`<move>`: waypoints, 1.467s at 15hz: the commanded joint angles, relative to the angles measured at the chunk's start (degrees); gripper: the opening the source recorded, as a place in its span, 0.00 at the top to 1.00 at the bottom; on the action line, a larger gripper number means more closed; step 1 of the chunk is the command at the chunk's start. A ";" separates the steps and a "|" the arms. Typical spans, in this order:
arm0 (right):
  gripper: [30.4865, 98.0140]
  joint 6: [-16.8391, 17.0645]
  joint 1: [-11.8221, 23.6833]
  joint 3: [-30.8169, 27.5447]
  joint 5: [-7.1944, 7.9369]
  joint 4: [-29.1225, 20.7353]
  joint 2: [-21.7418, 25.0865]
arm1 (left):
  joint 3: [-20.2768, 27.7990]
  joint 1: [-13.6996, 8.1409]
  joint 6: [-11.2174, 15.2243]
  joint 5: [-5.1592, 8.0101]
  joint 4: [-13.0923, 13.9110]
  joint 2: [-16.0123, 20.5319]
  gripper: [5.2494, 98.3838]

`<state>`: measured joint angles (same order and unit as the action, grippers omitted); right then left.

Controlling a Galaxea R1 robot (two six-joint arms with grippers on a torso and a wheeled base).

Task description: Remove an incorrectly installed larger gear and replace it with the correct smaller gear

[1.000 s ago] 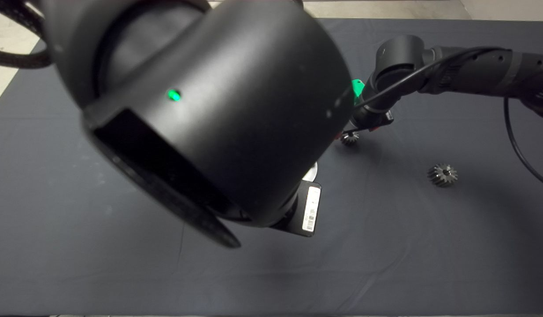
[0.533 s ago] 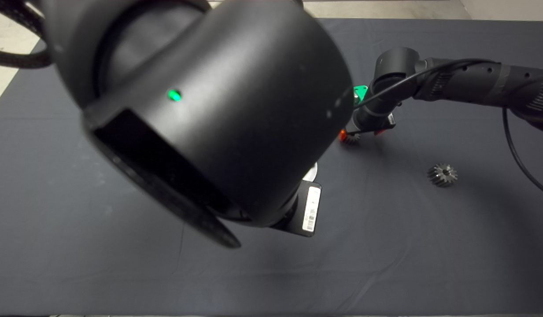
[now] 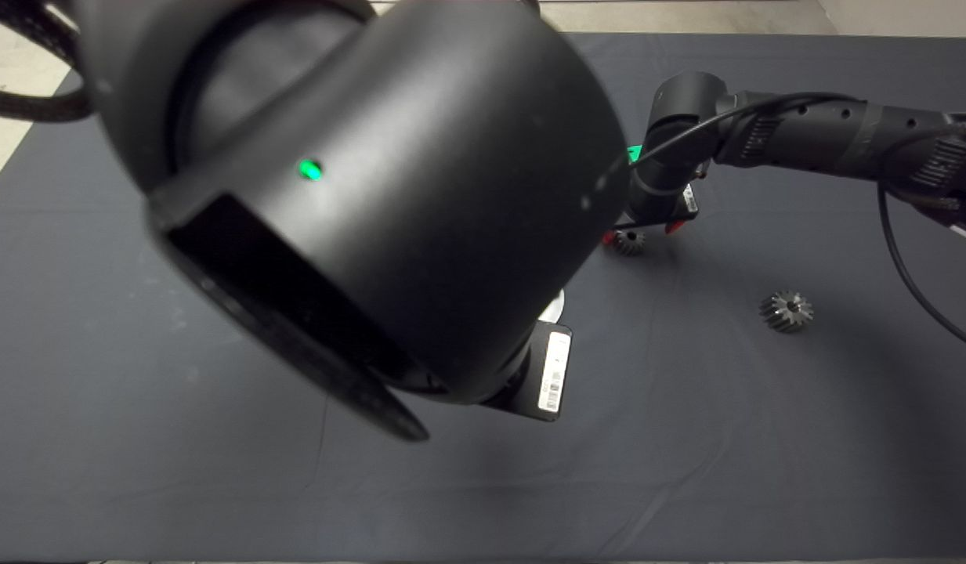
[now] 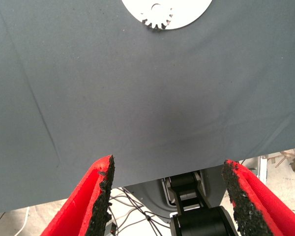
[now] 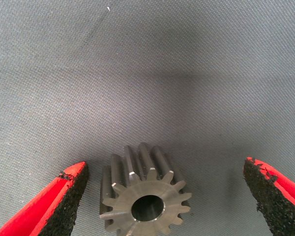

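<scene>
Right wrist view showed the right gripper, fingers spread wide, straddling the small dark-grey steel gear at six o'clock; the left gripper fingers were spread too.

light: even, dim, overhead | shadows: soft beneath the right arm on the mat | blur: near left arm out of focus

The smaller gear is matt grey steel (bright on the edges); the mat is woven cloth.
</scene>
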<state>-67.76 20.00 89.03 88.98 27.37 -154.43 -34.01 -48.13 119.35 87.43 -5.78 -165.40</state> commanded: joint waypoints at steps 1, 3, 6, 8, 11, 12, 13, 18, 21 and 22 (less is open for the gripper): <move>0.21 -0.54 0.65 2.81 4.01 -5.12 -0.73 | 0.10 -1.09 0.01 4.06 0.33 -0.48 0.47; 0.21 -0.45 0.48 3.42 4.01 -6.10 -1.02 | 0.01 -1.09 -0.08 4.06 0.33 -1.20 0.47; 0.21 -0.54 0.50 3.59 3.90 -7.77 -1.02 | -0.36 -1.09 -0.19 4.06 0.33 -1.47 0.47; 0.21 -0.54 0.56 3.59 3.48 -7.77 -1.02 | -0.87 -1.09 -0.69 4.06 0.33 -1.55 0.47; 0.23 -0.60 0.48 3.59 3.22 -7.77 -1.02 | -1.04 -1.09 -0.69 4.06 0.33 -1.64 0.47; 0.25 -0.62 0.48 3.51 3.22 -7.77 -1.10 | -1.04 -1.09 -0.69 3.98 0.33 -1.64 0.47; 0.25 -0.62 0.48 3.35 3.22 -7.77 -1.10 | -1.04 -1.09 -0.69 3.99 0.40 -1.82 0.47; 0.40 -0.62 0.48 3.24 3.31 -7.86 -0.93 | -1.22 -1.04 -0.72 4.06 0.33 -1.97 0.47; 0.47 -0.45 0.39 3.24 3.22 -7.77 -1.02 | -1.18 -1.06 -0.78 4.06 0.42 -1.99 0.47; 0.49 -0.45 0.31 3.24 3.13 -7.77 -0.93 | -1.22 -1.09 -0.78 4.06 0.42 -1.92 0.47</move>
<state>-68.05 20.44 92.39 87.57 21.90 -155.13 -35.17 -48.13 118.85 87.43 -5.80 -166.88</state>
